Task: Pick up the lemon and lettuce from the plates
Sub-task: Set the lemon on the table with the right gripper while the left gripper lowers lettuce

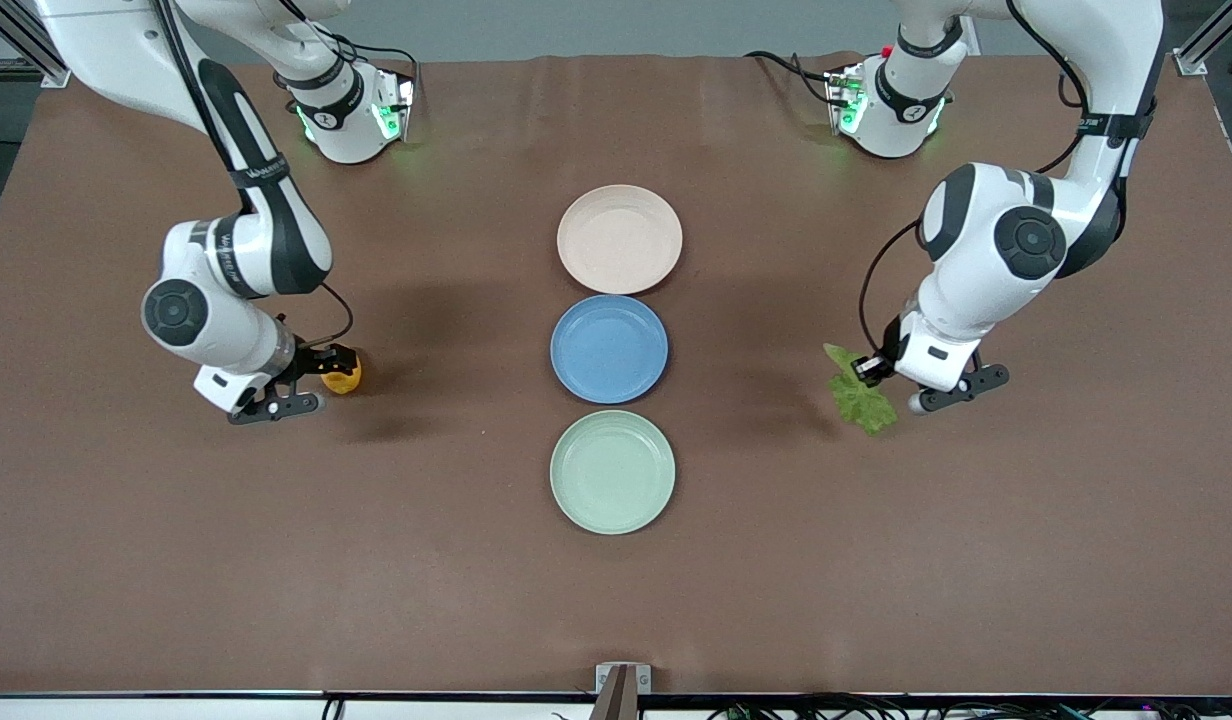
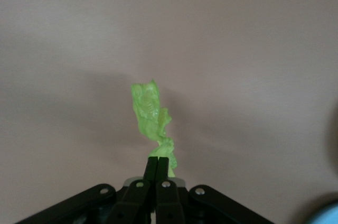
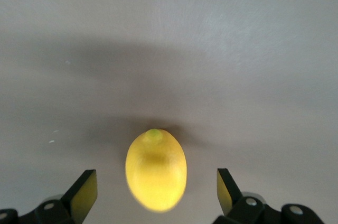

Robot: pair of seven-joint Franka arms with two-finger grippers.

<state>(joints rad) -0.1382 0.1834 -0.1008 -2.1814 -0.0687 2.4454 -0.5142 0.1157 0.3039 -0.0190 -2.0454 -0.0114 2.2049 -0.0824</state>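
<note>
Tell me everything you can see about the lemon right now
The lemon is a small oval fruit, smooth and glossy, bright yellow with an orange tint and a small greenish nub at one tip. It lies on the bare brown table toward the right arm's end, well away from the plates and not on one. It sits below the open fingers of the right gripper, with a clear gap on each side in the right wrist view, so neither finger touches it. A shadow lies on the table beside it.
</note>
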